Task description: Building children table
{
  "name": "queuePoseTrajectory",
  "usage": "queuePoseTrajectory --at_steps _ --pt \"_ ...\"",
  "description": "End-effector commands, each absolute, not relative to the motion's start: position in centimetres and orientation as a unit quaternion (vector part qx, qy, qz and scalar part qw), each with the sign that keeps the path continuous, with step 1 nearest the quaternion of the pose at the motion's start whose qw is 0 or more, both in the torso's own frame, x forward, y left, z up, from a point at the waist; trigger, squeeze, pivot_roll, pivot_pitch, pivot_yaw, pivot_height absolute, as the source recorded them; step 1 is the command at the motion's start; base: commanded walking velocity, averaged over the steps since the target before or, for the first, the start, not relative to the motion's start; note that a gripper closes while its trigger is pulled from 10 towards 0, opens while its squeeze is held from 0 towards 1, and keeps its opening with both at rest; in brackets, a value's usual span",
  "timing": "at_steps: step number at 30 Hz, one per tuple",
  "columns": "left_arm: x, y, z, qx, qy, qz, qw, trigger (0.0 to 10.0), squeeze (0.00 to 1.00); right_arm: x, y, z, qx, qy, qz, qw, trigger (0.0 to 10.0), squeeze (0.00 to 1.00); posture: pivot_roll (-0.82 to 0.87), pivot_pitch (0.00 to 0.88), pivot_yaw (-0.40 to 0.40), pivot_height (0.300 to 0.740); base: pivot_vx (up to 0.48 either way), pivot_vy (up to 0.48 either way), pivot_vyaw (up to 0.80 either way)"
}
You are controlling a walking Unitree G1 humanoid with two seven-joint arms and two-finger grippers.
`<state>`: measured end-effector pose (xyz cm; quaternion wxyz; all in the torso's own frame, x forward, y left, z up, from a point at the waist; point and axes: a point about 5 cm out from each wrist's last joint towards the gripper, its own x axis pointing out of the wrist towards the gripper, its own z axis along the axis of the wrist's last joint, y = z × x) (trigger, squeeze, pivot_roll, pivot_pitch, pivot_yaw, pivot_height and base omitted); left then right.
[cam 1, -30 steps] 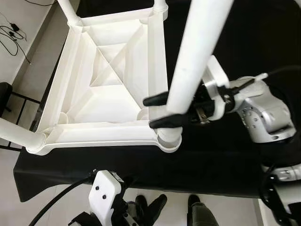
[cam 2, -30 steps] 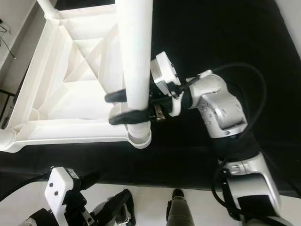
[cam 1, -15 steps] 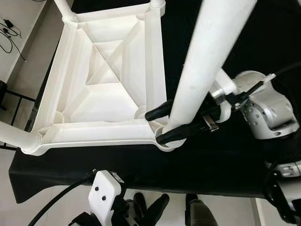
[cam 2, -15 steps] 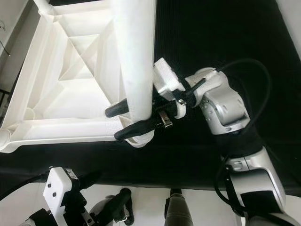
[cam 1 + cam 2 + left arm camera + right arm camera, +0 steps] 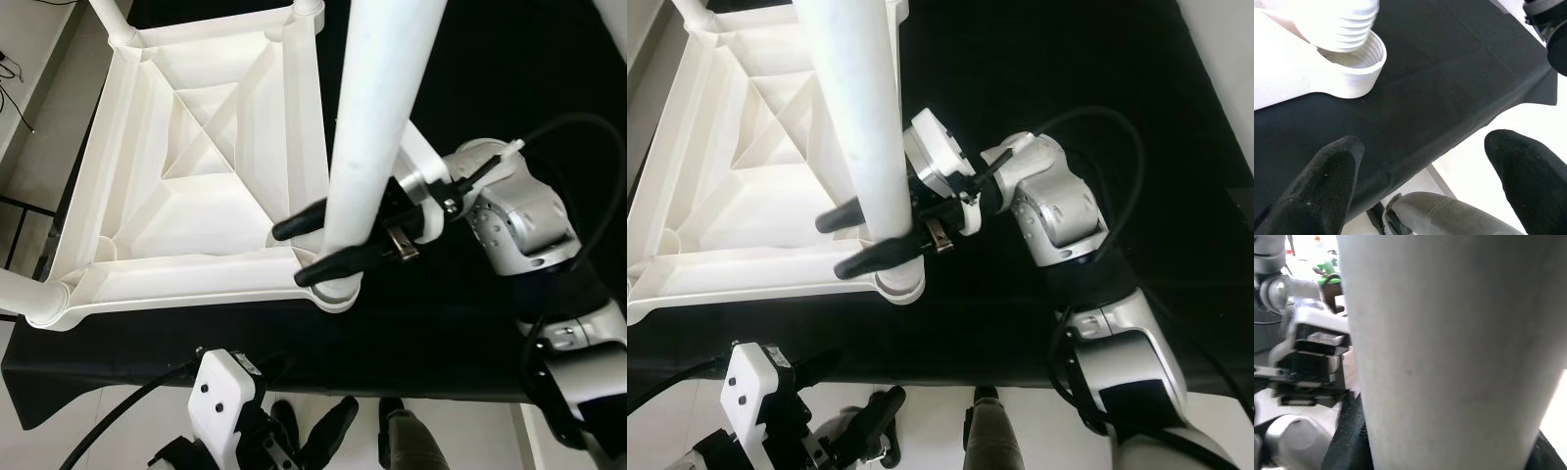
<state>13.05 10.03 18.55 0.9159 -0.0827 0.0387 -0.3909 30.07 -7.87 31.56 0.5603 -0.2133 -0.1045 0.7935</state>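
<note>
On the black cloth (image 5: 460, 323) that covers the work surface, the white plastic tabletop (image 5: 196, 186) lies upside down, ribbed underside up, which puts its corner sockets where a leg can be dropped in from above. Legs already stand in the far corners and the near-left one. The right gripper (image 5: 328, 240) has its two black fingers clamped around the last table leg (image 5: 377, 108), low on the shaft, just above the near-right corner socket (image 5: 333, 291). Gripping that low probably gives better control of the end that has to find the hole, while the long upper part rises toward the head camera. The leg leans a little instead of standing square. In the left wrist view its threaded end (image 5: 1347, 29) sits at the mouth of the threaded socket (image 5: 1359, 68), partly in but not seated, so I judge the step in hand to be lining up and screwing this fourth leg home. The left gripper (image 5: 1425, 166) is held above table height in front of the near table edge, fingers spread apart and empty, out of the way of the working arm
</note>
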Motion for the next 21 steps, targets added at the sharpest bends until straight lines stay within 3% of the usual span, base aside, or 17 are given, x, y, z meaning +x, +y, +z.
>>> queuePoseTrajectory --at_steps 1,5,12,21 --pt "12.8 9.9 18.1 -0.089 0.051 -0.39 0.915 10.0 0.0 30.9 -7.7 29.0 -0.215 -0.048 0.787 0.577 10.0 0.0 0.01 0.453 0.104 0.74 0.0 0.0 0.0" --pt "12.8 9.9 18.1 -0.09 0.05 -0.39 0.915 10.0 0.0 31.0 -7.7 29.0 -0.218 -0.047 0.786 0.577 10.0 0.0 0.01 0.453 0.104 0.74 0.0 0.0 0.0" --pt "12.8 9.8 18.1 -0.092 0.049 -0.391 0.914 10.0 0.0 29.5 -8.2 28.3 -0.213 -0.026 0.821 0.529 10.0 0.0 0.01 0.445 0.104 0.74 0.0 0.0 0.0" --pt "12.8 9.7 18.2 -0.092 0.047 -0.39 0.915 10.0 0.0 29.9 -9.0 27.7 -0.224 0.006 0.819 0.528 10.0 0.0 0.01 0.449 0.103 0.74 0.0 0.0 0.0"
